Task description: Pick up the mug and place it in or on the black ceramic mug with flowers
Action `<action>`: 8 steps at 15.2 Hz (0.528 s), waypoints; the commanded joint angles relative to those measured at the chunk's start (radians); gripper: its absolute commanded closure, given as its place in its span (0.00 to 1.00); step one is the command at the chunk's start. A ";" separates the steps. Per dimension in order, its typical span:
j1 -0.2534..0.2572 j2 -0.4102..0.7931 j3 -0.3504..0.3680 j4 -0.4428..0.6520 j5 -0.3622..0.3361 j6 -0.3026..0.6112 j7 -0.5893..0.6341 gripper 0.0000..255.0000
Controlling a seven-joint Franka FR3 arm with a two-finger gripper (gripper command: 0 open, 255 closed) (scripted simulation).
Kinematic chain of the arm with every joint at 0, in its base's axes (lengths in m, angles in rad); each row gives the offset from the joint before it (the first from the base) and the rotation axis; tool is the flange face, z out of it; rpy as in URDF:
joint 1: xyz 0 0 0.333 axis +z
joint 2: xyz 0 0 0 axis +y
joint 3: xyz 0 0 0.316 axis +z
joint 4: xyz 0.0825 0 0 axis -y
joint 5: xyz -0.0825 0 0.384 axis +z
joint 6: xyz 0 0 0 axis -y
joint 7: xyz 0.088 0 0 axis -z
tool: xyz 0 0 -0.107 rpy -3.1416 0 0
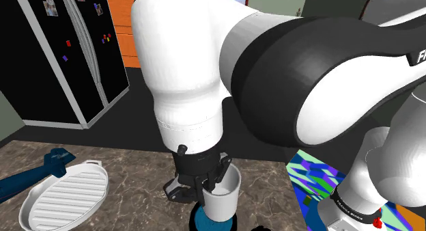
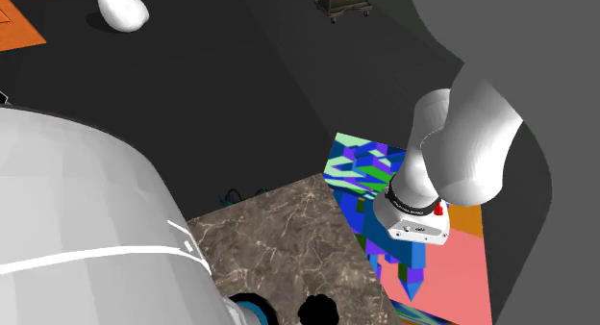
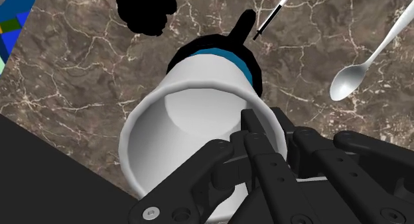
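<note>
**Claw pinches the white mug over the black one: the release is the risk**

Claw (image 1: 211,184) is closed on the rim of the plain white mug (image 3: 192,103), with one finger inside the wall and one outside. It holds that mug directly over the black mug with a blue band at its mouth (image 3: 222,50), which stands on the brown marbled stone counter (image 3: 86,77). The white mug's base is at the black mug's mouth; whether it is seated there I cannot tell.

The counter is hard, so a mug that tips off would likely roll or knock against something. The white ribbed oval dish (image 1: 65,192) lies well off to the shoulder view's left, out of harm's way.

The white mug looks about as wide as the black one's opening, so it may perch rather than nest. Opening the claw while the mug is off-centre or leaning could topple it, and the inner finger could drag it sideways on the way out. Pressing down too hard could tip the black mug over.

The silver spoon (image 3: 355,80) lies on the counter near the black mug and could be struck in a fall.
</note>
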 commanded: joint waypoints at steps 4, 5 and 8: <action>0.002 0.012 0.001 -0.058 -0.008 0.068 0.003 1.00; 0.002 0.014 0.002 -0.069 -0.009 0.081 0.004 1.00; 0.004 0.023 0.002 -0.102 -0.015 0.120 0.008 1.00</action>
